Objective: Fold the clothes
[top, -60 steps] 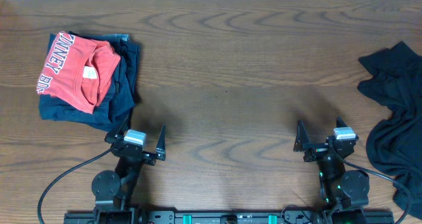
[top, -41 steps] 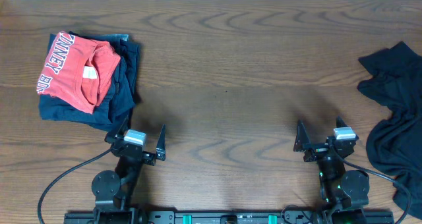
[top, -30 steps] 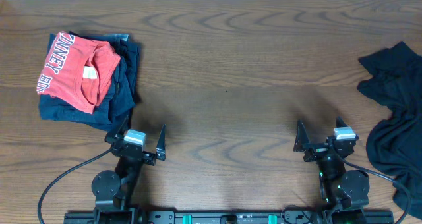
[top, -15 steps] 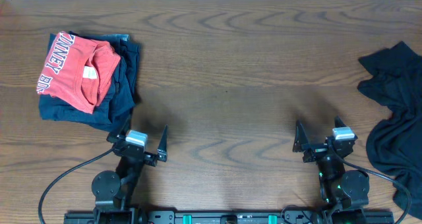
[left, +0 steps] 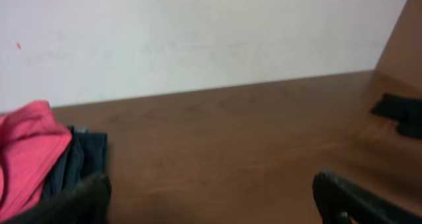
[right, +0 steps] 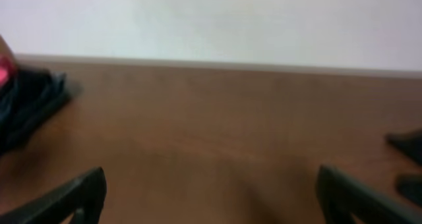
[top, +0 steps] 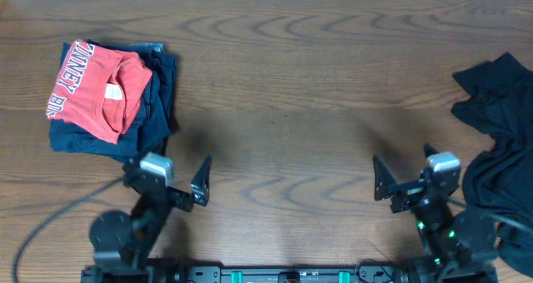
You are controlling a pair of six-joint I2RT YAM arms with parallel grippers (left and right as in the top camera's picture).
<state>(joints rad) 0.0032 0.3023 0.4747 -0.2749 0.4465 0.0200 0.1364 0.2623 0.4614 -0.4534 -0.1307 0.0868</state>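
Your left gripper (top: 169, 179) and right gripper (top: 405, 181) both sit near the front edge of the wooden table (top: 283, 83), jaws spread wide and holding nothing. The black shirt (top: 498, 150) lies crumpled at the table's right edge, just beside the right gripper. It may brush that arm, but the overhead view doesn't settle it. At far left, a red shirt (top: 93, 87) rests on a navy garment (top: 156, 108).

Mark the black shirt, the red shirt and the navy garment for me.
black shirt (top: 506, 108): overhead view, upper bunched fabric.
red shirt (top: 87, 91): overhead view, middle of its top face.
navy garment (top: 156, 108): overhead view, right part showing past the red one.
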